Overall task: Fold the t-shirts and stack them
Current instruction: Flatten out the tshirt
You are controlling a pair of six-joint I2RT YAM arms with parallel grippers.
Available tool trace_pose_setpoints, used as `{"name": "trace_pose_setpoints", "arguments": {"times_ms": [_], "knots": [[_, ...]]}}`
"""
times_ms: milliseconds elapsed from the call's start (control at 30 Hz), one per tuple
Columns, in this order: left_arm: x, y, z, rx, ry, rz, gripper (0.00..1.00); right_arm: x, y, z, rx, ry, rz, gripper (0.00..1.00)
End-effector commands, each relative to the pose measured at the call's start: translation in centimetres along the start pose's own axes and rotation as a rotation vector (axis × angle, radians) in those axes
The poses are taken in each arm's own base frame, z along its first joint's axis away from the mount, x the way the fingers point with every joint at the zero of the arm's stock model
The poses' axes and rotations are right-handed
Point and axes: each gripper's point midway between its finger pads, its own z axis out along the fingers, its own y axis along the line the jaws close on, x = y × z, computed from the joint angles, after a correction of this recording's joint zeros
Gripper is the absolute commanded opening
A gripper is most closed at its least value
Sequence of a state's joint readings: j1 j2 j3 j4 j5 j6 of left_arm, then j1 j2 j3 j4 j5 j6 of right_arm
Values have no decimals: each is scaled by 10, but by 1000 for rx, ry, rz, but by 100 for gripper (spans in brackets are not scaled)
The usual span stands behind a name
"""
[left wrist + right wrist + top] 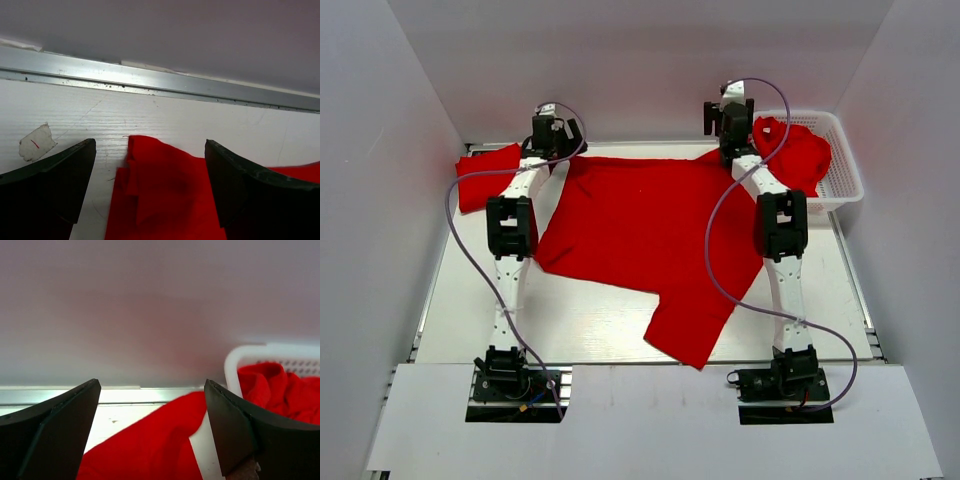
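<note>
A red t-shirt [640, 225] lies spread on the white table, one part trailing to the near edge. My left gripper [560, 140] is open over its far left corner, which shows between the fingers in the left wrist view [160, 185]. My right gripper [732, 112] is open over the far right corner, seen in the right wrist view [150, 450]. A folded red t-shirt [485, 175] lies at the far left. More red shirts [798, 152] sit bunched in the basket, also in the right wrist view [277, 390].
The white lattice basket [842, 180] stands at the far right, its rim close to my right gripper in the right wrist view [235, 360]. A metal rail [160, 82] runs along the back wall. A scrap of white tape [35, 142] lies on the table.
</note>
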State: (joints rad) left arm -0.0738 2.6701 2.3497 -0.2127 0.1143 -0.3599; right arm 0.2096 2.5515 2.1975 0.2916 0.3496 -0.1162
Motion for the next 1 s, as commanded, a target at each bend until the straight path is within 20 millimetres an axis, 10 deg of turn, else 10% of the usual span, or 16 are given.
{"name": "trace_pose_setpoints", "arguments": {"times_ms": [0, 133, 267, 333, 400, 600, 800, 967], "knots": [[-100, -44, -53, 94, -179, 55, 100, -110, -3, -23, -80, -216, 22, 90], [-109, -52, -80, 68, -146, 140, 100, -138, 32, -57, -254, -192, -33, 90], [-62, -43, -108, -9, 50, 170, 100, -133, 57, -115, -405, -33, -58, 90], [-26, -30, -116, -38, 149, 160, 100, -86, 66, -148, -443, 119, -30, 90], [-14, -26, -129, -50, 196, 166, 100, -103, 58, -179, -447, 113, -2, 90], [34, -35, -124, 24, 332, 170, 97, 2, 55, -253, -440, 463, 109, 90], [53, -34, -104, 52, 377, 137, 92, 82, 43, -293, -364, 728, 116, 90], [78, -32, -96, 52, 426, 122, 83, 102, 38, -304, -327, 769, 149, 90]]}}
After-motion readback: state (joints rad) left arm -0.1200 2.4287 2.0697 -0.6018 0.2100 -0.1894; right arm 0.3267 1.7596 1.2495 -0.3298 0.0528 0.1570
